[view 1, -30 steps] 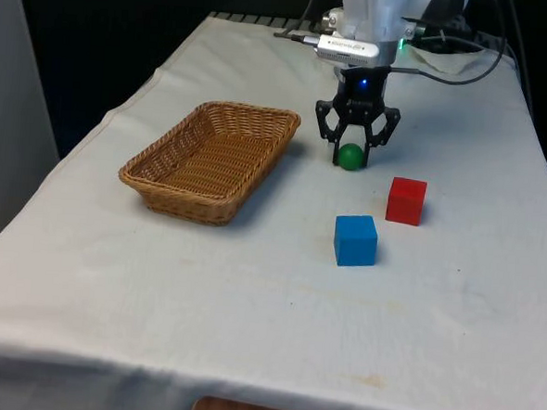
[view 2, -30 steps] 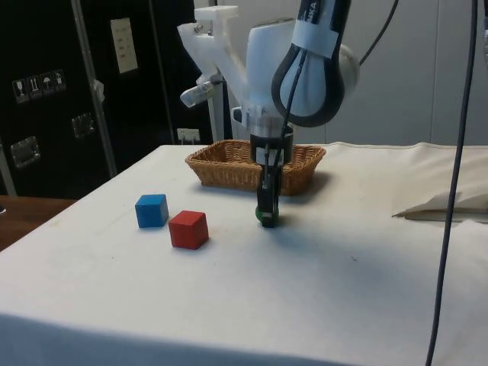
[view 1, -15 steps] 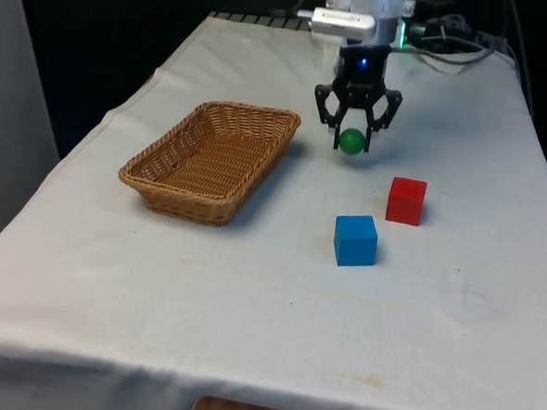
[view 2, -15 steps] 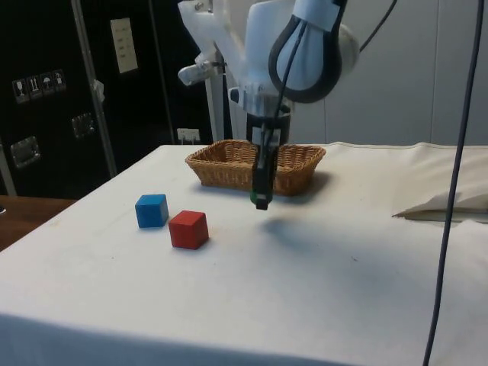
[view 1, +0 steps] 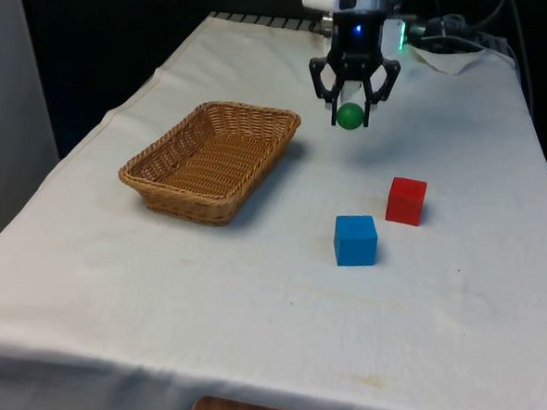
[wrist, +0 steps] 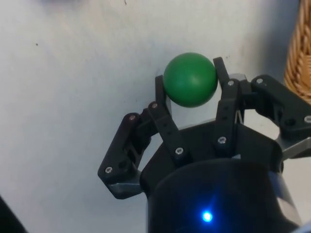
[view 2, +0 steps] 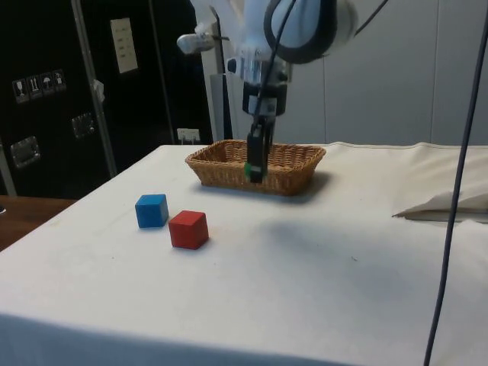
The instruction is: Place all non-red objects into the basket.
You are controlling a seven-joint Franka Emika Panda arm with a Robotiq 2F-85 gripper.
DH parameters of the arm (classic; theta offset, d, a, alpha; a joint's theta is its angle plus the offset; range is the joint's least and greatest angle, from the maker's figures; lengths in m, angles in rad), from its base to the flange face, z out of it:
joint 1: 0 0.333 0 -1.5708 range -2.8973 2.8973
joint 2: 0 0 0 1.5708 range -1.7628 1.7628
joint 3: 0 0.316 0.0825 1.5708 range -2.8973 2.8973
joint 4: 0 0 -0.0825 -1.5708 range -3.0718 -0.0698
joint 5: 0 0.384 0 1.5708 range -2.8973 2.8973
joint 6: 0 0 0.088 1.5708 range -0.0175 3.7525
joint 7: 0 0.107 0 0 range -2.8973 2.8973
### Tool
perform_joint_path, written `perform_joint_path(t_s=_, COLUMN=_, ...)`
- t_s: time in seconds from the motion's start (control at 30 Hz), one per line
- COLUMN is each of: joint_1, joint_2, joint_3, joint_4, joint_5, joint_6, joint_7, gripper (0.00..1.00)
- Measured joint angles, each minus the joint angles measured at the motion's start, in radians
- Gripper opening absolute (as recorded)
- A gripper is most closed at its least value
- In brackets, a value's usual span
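This is a robot lab or test room rather than a home or shop. The bench [view 1: 247,333] is draped in a plain white cloth [view 2: 320,290] that hangs over its edges, and what lies on it is simple test props: a basket [view 1: 211,159], a blue cube [view 1: 355,240] and a red cube [view 1: 406,200]. Beside the bench in the side view stand dark cabinets [view 2: 46,99] with handling-symbol labels [view 2: 36,85] and a printed sheet [view 2: 122,44] stuck on them. Loose cables [view 2: 454,175] hang down over the bench, and more cables [view 1: 469,50] trail across its far end.
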Motion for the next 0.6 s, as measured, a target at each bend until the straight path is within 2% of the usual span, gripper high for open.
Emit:
perform_joint_path(t_s=0.33, joint_1=-0.003, joint_2=-0.057, joint_3=-0.056, joint_4=0.068, joint_5=-0.033, joint_6=-0.125, joint_7=-0.020, gripper=0.00)
perform_joint_path(t_s=0.6, joint_1=-0.007, joint_2=-0.066, joint_3=-0.095, joint_4=0.117, joint_5=-0.033, joint_6=-0.199, joint_7=-0.057, gripper=0.00)
